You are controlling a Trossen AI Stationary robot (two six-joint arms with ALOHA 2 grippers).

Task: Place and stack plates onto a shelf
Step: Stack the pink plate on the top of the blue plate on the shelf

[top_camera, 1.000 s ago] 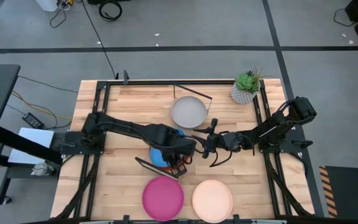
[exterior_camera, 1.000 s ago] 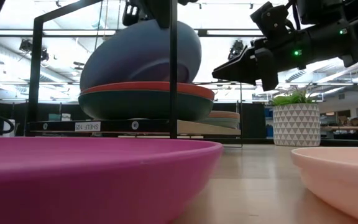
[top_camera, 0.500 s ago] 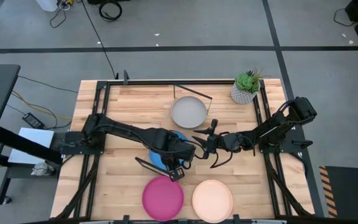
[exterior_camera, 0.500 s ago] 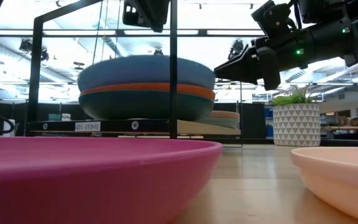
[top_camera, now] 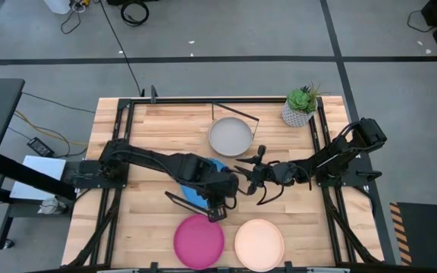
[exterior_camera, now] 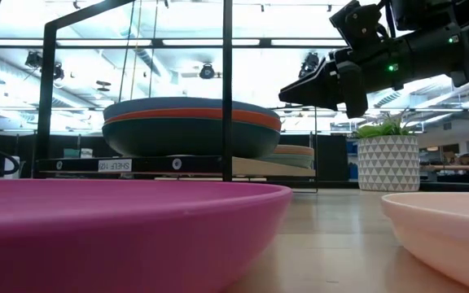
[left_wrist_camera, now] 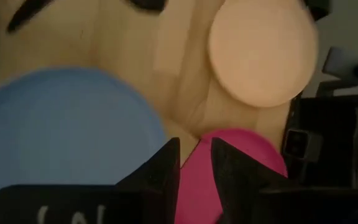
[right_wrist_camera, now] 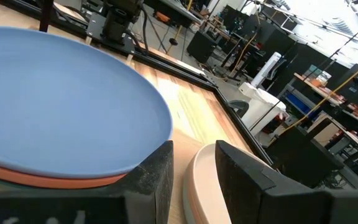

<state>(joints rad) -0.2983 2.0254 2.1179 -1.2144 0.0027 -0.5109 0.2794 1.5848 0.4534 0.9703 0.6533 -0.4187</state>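
A bright blue plate [top_camera: 193,189] lies flat on top of an orange and a dark teal plate [exterior_camera: 190,134], stacked on the near end of the shelf [exterior_camera: 177,165]. A grey plate [top_camera: 230,136] tops the stack at the shelf's far end. My left gripper [top_camera: 215,205] hovers open and empty above the blue plate's near rim [left_wrist_camera: 67,130]. My right gripper [top_camera: 243,173] hovers open and empty just right of the blue plate [right_wrist_camera: 61,99]. A magenta plate [top_camera: 199,241] and a cream plate [top_camera: 259,244] lie on the table near its front edge.
A small potted plant [top_camera: 300,106] stands at the far right corner. Black wire frames [exterior_camera: 227,89] rise at the shelf's ends. Bare tabletop [top_camera: 150,144] lies left of the shelf.
The blue plate, held tilted above the stack a second ago, now lies flat on the orange plate. My left gripper has let go of it and risen out of the low view.
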